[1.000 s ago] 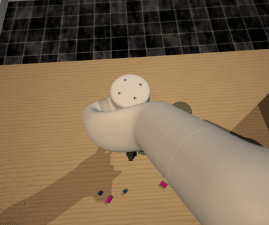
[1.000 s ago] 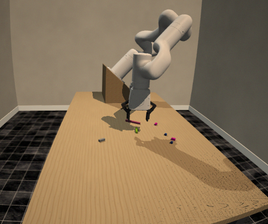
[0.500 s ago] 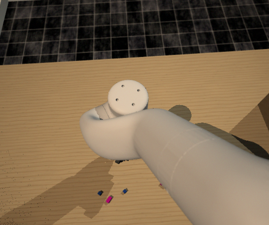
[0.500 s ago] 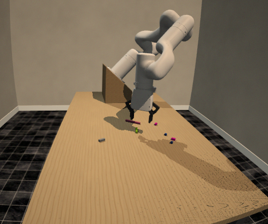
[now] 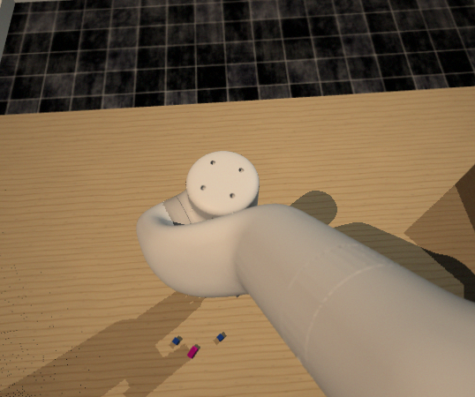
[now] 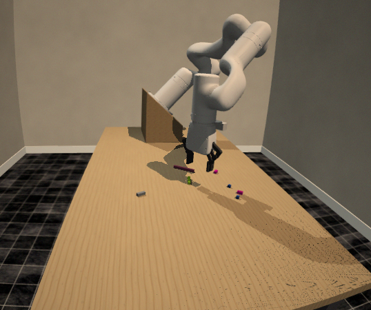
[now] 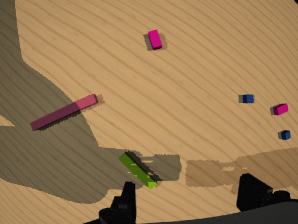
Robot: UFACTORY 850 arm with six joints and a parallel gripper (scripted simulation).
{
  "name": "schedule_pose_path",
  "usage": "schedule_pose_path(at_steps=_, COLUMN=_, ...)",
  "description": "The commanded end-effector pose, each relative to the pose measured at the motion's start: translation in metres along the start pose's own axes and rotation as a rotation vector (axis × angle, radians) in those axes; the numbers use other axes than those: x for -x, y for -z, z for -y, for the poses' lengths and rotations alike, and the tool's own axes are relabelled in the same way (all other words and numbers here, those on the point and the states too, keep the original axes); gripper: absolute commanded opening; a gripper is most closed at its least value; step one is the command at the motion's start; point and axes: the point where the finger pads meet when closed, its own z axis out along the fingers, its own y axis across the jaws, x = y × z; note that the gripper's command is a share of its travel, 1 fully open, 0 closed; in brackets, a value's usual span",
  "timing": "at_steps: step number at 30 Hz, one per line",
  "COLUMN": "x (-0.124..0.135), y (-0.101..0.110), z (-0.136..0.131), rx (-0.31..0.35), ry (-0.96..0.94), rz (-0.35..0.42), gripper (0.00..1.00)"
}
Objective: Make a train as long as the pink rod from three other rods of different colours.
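- Where the arm's shadow falls on the table (image 6: 116, 241): one pink rod (image 7: 64, 112), flat, partly shaded, well apart from every other rod.
- One lime rod (image 7: 139, 169), flat, just ahead of the gripper (image 7: 189, 204); a darker strip along its top edge, kind not discernible.
- Two magenta rods: one alone (image 7: 154, 39), one farther right (image 7: 280, 110).
- Two blue rods (image 7: 248, 99) (image 7: 285, 135), flanking the right-hand magenta rod, none touching.
- One grey rod (image 6: 141, 193), alone, well off to the side.
- Gripper: above the table, fingers (image 6: 189, 159) spread wide, holding nothing.
- One brown wedge block (image 6: 154, 124) behind the arm.
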Motion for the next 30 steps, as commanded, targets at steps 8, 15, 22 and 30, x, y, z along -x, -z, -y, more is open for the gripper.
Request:
schedule_pose_path(at_steps=8, x=-0.007, y=0.001, z=-0.011, rx=-0.017, ry=-0.349, rz=-0.002, gripper=1.0)
schedule_pose_path(at_steps=15, x=-0.012, y=0.002, z=-0.017, rx=-0.017, ry=-0.55, rz=-0.001, gripper=1.0)
schedule_pose_path(at_steps=22, x=-0.016, y=0.002, z=-0.022, rx=-0.017, ry=-0.737, rz=0.001, gripper=1.0)
schedule_pose_path(at_steps=30, x=-0.021, y=0.002, z=-0.029, rx=-0.017, ry=-0.963, rz=0.003, gripper=1.0)
